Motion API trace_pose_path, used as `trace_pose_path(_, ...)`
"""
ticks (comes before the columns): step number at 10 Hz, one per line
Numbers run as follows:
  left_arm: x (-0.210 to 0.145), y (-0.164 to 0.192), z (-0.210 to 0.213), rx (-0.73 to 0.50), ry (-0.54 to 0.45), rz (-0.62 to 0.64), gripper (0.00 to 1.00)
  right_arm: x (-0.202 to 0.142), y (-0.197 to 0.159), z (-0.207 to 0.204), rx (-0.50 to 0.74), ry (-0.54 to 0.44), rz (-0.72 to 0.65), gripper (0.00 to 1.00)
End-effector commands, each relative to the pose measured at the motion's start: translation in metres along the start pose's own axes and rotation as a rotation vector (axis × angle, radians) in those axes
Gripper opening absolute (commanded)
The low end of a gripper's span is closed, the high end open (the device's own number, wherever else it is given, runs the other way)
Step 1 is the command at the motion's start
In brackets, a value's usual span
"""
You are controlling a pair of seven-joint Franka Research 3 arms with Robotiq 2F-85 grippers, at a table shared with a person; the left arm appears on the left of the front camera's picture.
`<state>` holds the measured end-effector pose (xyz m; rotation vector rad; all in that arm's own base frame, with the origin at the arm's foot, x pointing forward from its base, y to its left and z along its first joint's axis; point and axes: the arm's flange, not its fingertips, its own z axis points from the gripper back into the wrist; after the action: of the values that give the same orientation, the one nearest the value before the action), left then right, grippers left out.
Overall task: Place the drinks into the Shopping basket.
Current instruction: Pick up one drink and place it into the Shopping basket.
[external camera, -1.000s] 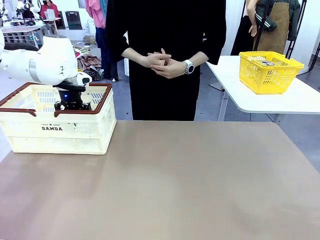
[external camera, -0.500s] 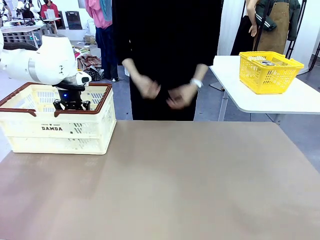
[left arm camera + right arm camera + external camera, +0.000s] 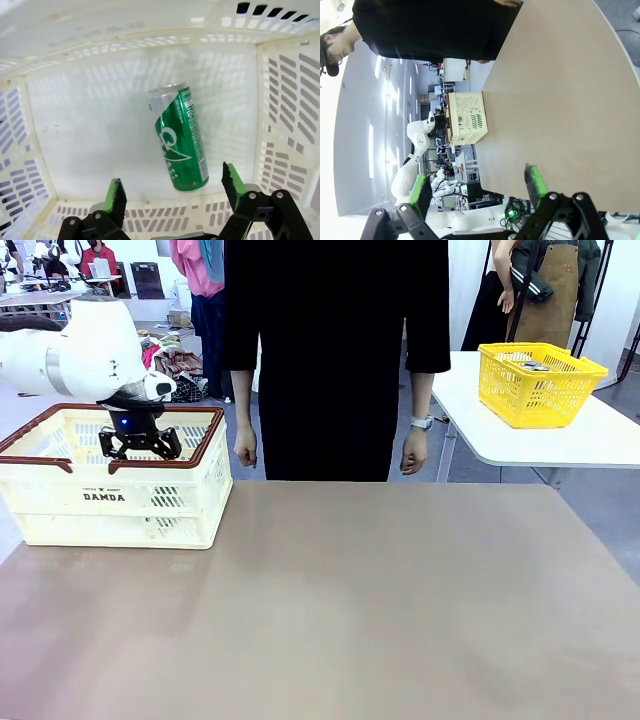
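A green drink can [image 3: 177, 137] with white markings lies on its side on the floor of the cream-white Shopping basket [image 3: 150, 502], apart from any finger. My left gripper [image 3: 172, 176] hangs open just above it, green pads spread to either side of the can's lower end. From the front, that left gripper [image 3: 140, 444] sits inside the basket's brown rim at the table's far left. My right gripper [image 3: 476, 181] is open with nothing between its fingers, off the table's right side, and the Shopping basket [image 3: 465, 117] stands far from it.
A person in black stands behind the table's far edge, hands [image 3: 245, 446] down at their sides. A yellow basket [image 3: 538, 383] sits on a separate white table at the right. The brown table top [image 3: 380, 600] spreads wide in front.
My left gripper has opened and let go of the green can, then lifted slightly within the basket. The person's clasped hands have dropped to their sides.
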<state>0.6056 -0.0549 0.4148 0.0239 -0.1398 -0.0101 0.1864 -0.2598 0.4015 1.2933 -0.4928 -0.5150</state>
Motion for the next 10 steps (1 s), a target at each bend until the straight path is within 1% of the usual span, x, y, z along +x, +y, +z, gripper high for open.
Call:
trace_pose_path(1,-0.013,0.015,0.019,-0.047,-0.057,0.008,1.0,0.001,0.003,0.0,0.015,-0.009,0.014,1.0)
trace_pose_path(2,-0.016,0.021,0.039,-0.051,-0.079,0.016,1.0,0.001,0.003,0.0,0.015,-0.009,0.014,1.0)
trace_pose_path(4,-0.029,0.036,0.101,-0.073,-0.108,0.033,1.0,0.001,0.003,0.0,0.015,-0.009,0.014,1.0)
trace_pose_path(5,-0.047,0.042,0.137,-0.105,-0.149,0.035,1.0,0.001,0.003,0.0,0.015,-0.009,0.014,1.0)
trace_pose_path(6,-0.07,0.049,0.16,-0.171,-0.124,0.034,1.0,0.001,0.003,0.0,0.015,-0.009,0.014,1.0)
trace_pose_path(7,-0.093,0.059,0.174,-0.271,-0.102,-0.04,1.0,0.001,0.003,0.0,0.015,-0.009,0.014,1.0)
trace_pose_path(8,-0.122,0.078,0.184,-0.42,-0.06,-0.067,1.0,0.001,0.003,0.0,0.015,-0.009,0.014,1.0)
trace_pose_path(9,-0.149,0.101,0.187,-0.561,0.02,-0.026,1.0,0.001,0.003,0.0,0.015,-0.009,0.014,1.0)
trace_pose_path(10,-0.173,0.124,0.185,-0.738,0.091,0.049,1.0,0.001,0.003,0.0,0.015,-0.009,0.014,1.0)
